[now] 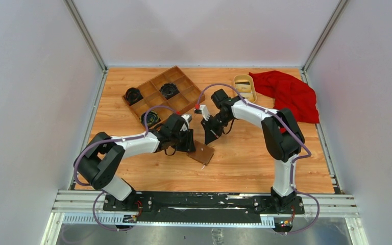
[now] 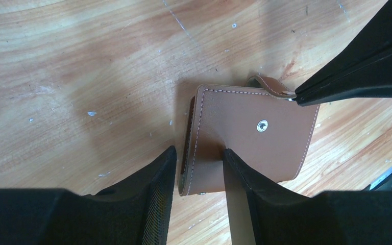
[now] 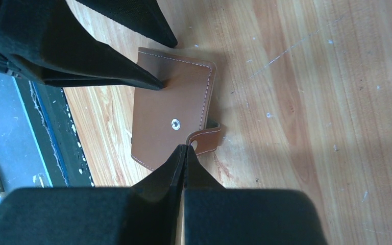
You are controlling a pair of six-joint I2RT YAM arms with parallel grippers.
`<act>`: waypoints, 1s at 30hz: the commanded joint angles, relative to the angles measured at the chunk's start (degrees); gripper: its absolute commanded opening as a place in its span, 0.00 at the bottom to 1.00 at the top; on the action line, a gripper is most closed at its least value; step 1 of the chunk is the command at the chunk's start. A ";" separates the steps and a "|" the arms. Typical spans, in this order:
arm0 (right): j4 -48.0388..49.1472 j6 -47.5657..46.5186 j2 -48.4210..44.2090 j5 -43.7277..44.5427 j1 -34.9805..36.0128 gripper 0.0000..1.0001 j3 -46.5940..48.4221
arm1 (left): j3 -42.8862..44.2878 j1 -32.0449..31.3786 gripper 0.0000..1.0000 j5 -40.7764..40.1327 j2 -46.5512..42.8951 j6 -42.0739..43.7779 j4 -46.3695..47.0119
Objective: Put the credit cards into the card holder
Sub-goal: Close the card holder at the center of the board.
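The card holder [image 2: 255, 138] is a closed brown wallet lying flat on the wooden table, snap stud up; it also shows in the top view [image 1: 203, 153] and the right wrist view [image 3: 171, 120]. My left gripper [image 2: 199, 150] is open and straddles its left edge: one finger [image 2: 237, 176] presses on the cover, the other [image 2: 155, 178] is on the table beside it. My right gripper [image 3: 185, 147] is shut on the end of the wallet's strap tab [image 3: 206, 139], which curls up. I cannot make out the credit cards clearly; something flat lies in the yellow dish [image 1: 245, 87].
A wooden compartment tray [image 1: 161, 94] with black coiled items stands at the back left. A red cloth [image 1: 288, 94] lies at the back right beside the yellow dish. The two grippers [image 1: 188, 144] [image 1: 209, 137] meet close together over the wallet.
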 commanded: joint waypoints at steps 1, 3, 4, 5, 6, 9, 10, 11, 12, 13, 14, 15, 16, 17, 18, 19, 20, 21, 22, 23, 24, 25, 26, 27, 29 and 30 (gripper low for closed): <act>-2.51 -1.05 -1.59 3.08 1.37 0.00 1.32 | -1.40 -0.50 0.42 -4.95 2.86 -0.49 -0.67; -2.51 -0.81 -1.63 1.08 1.54 0.00 1.00 | -1.93 -0.50 0.42 -4.81 3.40 -0.75 -0.06; -2.53 -0.66 -1.40 0.10 1.80 0.00 0.83 | -2.16 -0.50 0.42 -4.49 3.63 -0.86 0.25; -2.51 -0.65 -1.21 -0.19 2.24 0.00 0.64 | -2.33 -0.50 0.42 -4.34 3.86 -1.01 0.44; -2.51 -0.60 -1.02 -0.23 2.73 0.00 0.51 | -2.44 -0.50 0.41 -4.19 3.98 -1.11 0.64; -2.49 0.10 0.13 -0.46 3.71 0.00 0.64 | -2.90 -0.59 0.40 -3.33 3.80 -1.69 1.48; -2.51 0.37 0.55 -0.19 3.91 0.00 0.67 | -2.97 -0.59 0.40 -3.22 3.74 -1.86 1.51; -2.51 0.51 0.93 0.11 3.98 0.00 0.62 | -3.04 -0.59 0.40 -3.15 3.64 -1.92 1.47; -2.41 0.62 1.28 0.27 4.01 0.00 0.56 | -3.13 -0.59 0.40 -3.05 3.58 -1.98 1.55; -2.40 0.74 1.49 0.29 3.99 0.00 0.46 | -3.22 -0.59 0.40 -3.01 3.44 -2.04 1.66; -2.35 0.87 1.60 0.31 4.00 0.00 0.37 | -3.32 -0.59 0.40 -2.91 3.39 -2.09 1.68; -2.27 1.04 1.67 0.49 4.05 0.00 0.28 | -3.40 -0.59 0.40 -2.79 3.34 -2.14 1.75; -2.21 1.14 1.74 0.64 4.08 0.00 0.15 | -3.46 -0.59 0.40 -2.69 3.29 -2.18 1.84; -2.15 1.28 1.83 0.93 4.06 0.00 0.13 | -3.55 -0.61 0.40 -2.56 3.28 -2.31 1.99; -2.13 1.33 1.96 1.00 4.04 0.00 0.10 | -3.55 -0.59 0.40 -2.47 3.25 -2.37 2.08; -2.16 1.36 2.18 0.90 4.11 0.00 -0.06 | -3.64 -0.59 0.39 -2.39 3.29 -2.46 2.16; -2.11 1.42 2.26 0.78 4.30 0.00 -0.10 | -3.67 -0.59 0.39 -2.31 3.29 -2.52 2.25; -2.15 1.42 2.34 0.69 4.40 0.00 -0.24 | -3.68 -0.59 0.39 -2.14 3.29 -2.59 2.28; -2.15 1.57 2.42 0.61 4.72 0.00 -0.33 | -3.69 -0.59 0.39 -2.07 3.25 -2.62 2.41; -2.16 1.52 2.39 0.61 4.96 0.00 -0.42 | -3.73 -0.59 0.39 -2.02 3.22 -2.72 2.39; -2.16 1.52 2.32 0.64 5.29 0.00 -0.45 | -3.77 -0.59 0.39 -2.09 3.14 -2.78 2.47; -2.16 1.51 2.30 0.64 5.68 0.00 -0.46 | -3.85 -0.59 0.39 -2.09 3.12 -2.84 2.54; -2.10 1.51 2.27 0.62 5.87 0.00 -0.44 | -3.93 -0.59 0.39 -2.15 3.02 -2.96 2.64; -2.15 1.47 2.31 0.78 6.15 0.00 -0.46 | -3.89 -0.59 0.39 -2.19 3.06 -2.93 2.65; -2.24 1.45 2.33 0.80 6.44 0.00 -0.71 | -4.03 -0.59 0.39 -2.11 3.17 -2.95 2.73; -2.25 1.38 2.25 0.82 6.57 0.00 -0.68 | -4.04 -0.59 0.39 -2.11 3.25 -2.90 2.74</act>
